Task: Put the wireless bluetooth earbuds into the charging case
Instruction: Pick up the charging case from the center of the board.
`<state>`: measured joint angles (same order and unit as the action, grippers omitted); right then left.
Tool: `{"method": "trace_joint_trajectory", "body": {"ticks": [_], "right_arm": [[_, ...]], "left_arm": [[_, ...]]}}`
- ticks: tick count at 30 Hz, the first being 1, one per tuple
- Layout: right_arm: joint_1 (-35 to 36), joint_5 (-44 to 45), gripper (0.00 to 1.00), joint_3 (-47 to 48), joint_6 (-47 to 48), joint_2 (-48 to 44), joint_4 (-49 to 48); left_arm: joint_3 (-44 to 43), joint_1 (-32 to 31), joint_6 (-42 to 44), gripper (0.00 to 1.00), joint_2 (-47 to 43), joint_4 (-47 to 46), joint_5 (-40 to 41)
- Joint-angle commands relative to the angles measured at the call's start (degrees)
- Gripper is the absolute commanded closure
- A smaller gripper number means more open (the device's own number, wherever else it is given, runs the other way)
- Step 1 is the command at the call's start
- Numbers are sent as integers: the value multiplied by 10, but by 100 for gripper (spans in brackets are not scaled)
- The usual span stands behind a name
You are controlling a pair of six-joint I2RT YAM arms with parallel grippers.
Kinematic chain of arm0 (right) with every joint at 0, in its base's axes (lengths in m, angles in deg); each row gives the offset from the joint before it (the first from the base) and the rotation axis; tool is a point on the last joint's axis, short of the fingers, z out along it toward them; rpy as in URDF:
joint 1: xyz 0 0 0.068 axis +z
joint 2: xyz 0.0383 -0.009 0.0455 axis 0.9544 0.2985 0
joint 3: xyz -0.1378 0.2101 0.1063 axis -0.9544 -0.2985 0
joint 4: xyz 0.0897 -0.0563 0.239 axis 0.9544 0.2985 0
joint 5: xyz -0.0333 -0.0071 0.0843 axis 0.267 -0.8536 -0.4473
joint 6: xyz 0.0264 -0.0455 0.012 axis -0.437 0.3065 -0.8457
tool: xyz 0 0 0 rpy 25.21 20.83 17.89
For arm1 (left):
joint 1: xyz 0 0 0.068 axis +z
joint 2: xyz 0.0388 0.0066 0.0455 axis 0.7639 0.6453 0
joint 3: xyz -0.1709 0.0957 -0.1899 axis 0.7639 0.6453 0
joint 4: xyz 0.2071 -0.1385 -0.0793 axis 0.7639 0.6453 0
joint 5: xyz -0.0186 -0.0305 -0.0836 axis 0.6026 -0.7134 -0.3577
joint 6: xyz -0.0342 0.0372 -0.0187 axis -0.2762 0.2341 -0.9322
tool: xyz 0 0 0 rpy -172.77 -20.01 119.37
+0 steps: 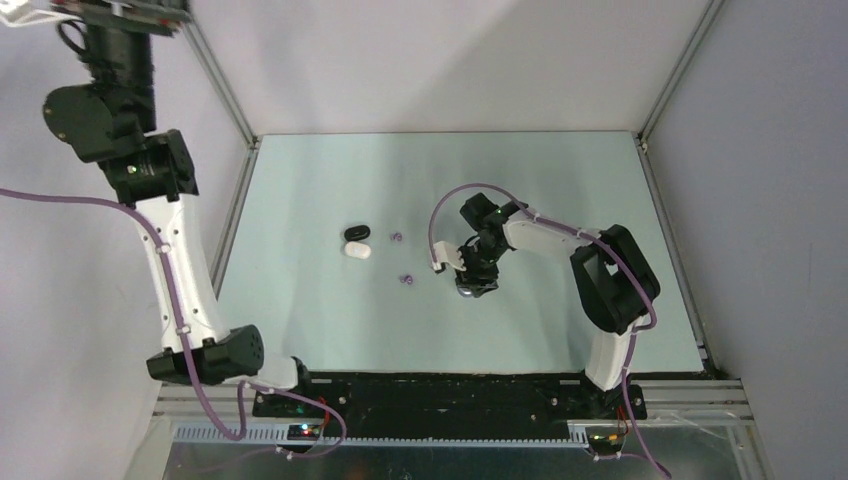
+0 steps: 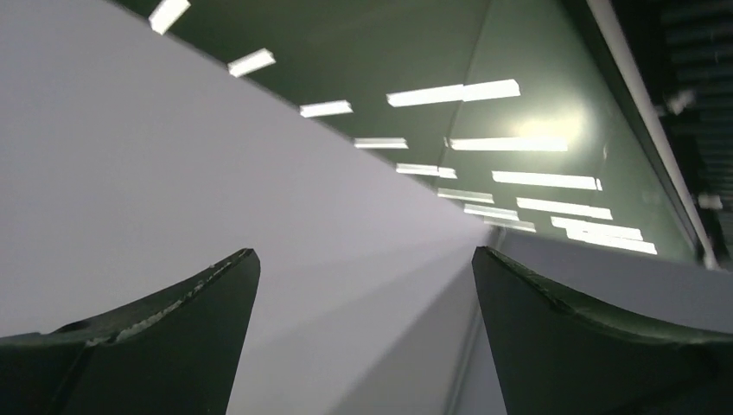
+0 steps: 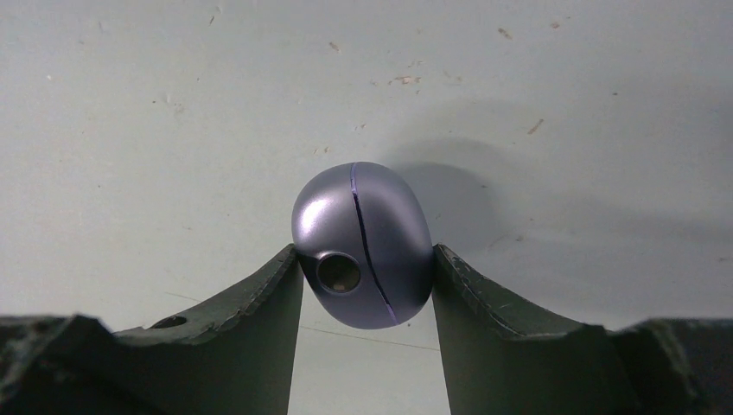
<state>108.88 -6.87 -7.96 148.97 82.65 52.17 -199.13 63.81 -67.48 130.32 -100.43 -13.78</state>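
Right gripper (image 3: 365, 259) clamped the closed, metallic lilac-grey oval charging case (image 3: 363, 216) over the pale green table (image 1: 300, 320). Two tiny purple earbuds (image 1: 396, 237) lay loose on the table, left of the case. Left gripper (image 2: 363, 259) was raised, jaws wide apart.

Charging case (image 3: 363, 233) was metallic lavender-grey, with a thin darker purple seam line and a dark round hole. First earbud (image 1: 396, 238) and second earbud (image 1: 406, 279) were purple. One oval case (image 1: 356, 233) was black, the other oval case (image 1: 358, 251) white. Table (image 1: 300, 300) was pale mint with tiny brown specks. Left arm (image 1: 185, 280) and right arm (image 1: 545, 235) were white with black joints. Cable (image 1: 437, 222) was purple. Left gripper (image 2: 365, 252) and right gripper (image 3: 365, 255) were dull black.
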Motion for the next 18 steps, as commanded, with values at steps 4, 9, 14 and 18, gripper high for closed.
{"method": "trace_joint_trajectory", "body": {"ticks": [4, 9, 14, 18], "right_arm": [[-5, -23, 64, 16, -46, -83, -30], [-9, -30, 65, 42, -85, -140, -54], [-14, -45, 67, 103, -154, -155, -95], [-15, -65, 67, 141, -202, -147, -116]], "left_arm": [[291, -71, 133, 0, -73, 41, -231], [495, -155, 293, 0, -143, 183, -259], [522, -243, 437, 0, -142, 383, -113], [476, -273, 479, 0, -89, 498, -155]]}}
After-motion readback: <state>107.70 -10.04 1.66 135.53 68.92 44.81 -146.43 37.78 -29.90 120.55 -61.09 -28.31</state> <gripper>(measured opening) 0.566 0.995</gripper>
